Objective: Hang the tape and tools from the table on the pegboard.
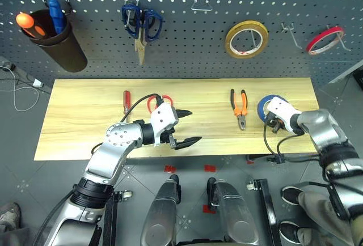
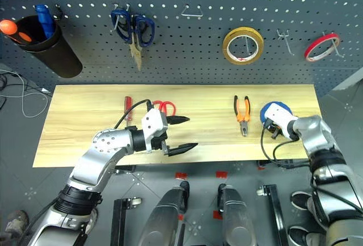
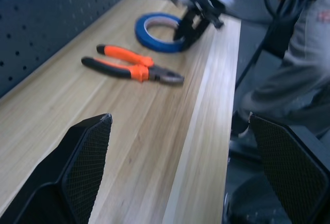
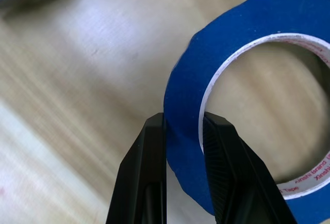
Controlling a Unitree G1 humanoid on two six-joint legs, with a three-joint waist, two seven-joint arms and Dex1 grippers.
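We saw the right end effector (image 4: pixel 183 126) clamped on the flat roll of bright blue tape (image 4: pixel 242 95): one black finger pressed the outer face of the ring, the other sat inside against its pale core. The roll lay flat near the right end of the pale wooden worktop (image 1: pixel 85 110). The left end effector (image 1: pixel 186 127) hung over the worktop's front middle with its two black fingers spread wide, holding nothing and touching nothing. The pliers with orange-and-black handles (image 1: pixel 240 107) lay on the worktop just left of the blue roll. The slim red-handled screwdriver (image 1: pixel 126 100) and the red-handled scissors (image 2: pixel 165 107) lay farther left, the scissors partly hidden behind the left arm. All four lay below the dark grey perforated metal pegboard (image 1: pixel 187 36).
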